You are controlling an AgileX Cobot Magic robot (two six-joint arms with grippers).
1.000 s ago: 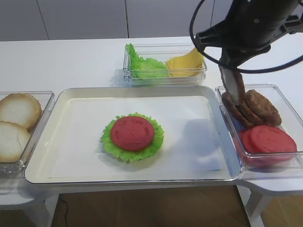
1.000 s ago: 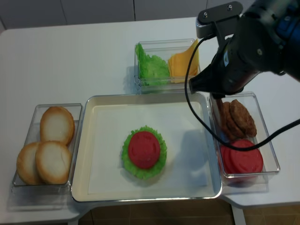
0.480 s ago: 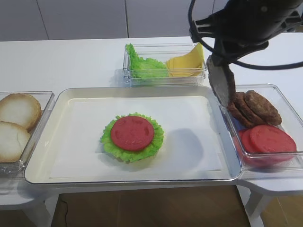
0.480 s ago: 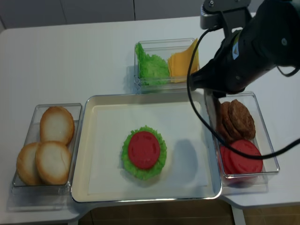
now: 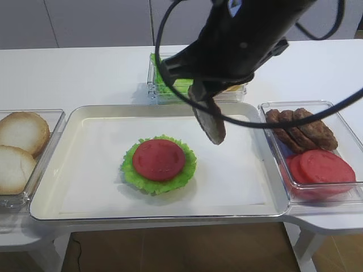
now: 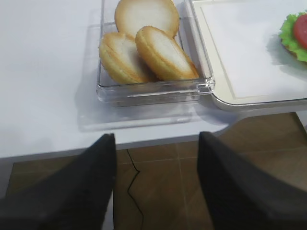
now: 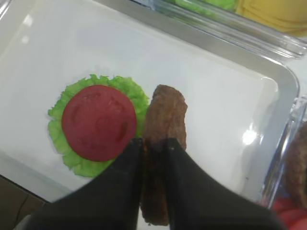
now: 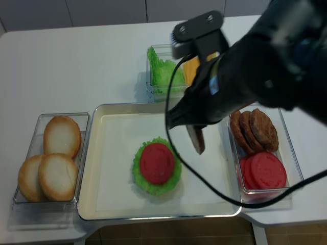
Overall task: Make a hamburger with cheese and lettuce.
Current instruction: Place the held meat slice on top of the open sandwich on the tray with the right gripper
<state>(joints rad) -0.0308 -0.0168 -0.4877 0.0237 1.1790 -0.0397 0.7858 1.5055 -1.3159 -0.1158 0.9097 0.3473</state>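
One patty in the air: the right pincer [image 7: 152,143] is clenched on a brown patty [image 7: 163,125], which hangs on edge, flat faces sideways, over the tray [image 5: 85,122]
Stack so far: a red tomato slice [image 5: 159,159] on a frilly lettuce leaf [image 5: 131,170], lying flat near the middle of the tray; no patty on it yet
Key relation: the stack lies to the left of the held patty in both high views and lower, close by but not under it; in the wrist view the patty's long axis runs alongside the stack's edge
Next move, as I judge: carry the patty leftward over the tomato and tip it flat
Cheese [image 5: 235,86]: in the back box beside spare lettuce, mostly hidden by the arm
Left pincer [image 6: 157,184]: released, fingers partly open, off the surface edge near the buns [image 6: 144,45]; the right arm is far nearer
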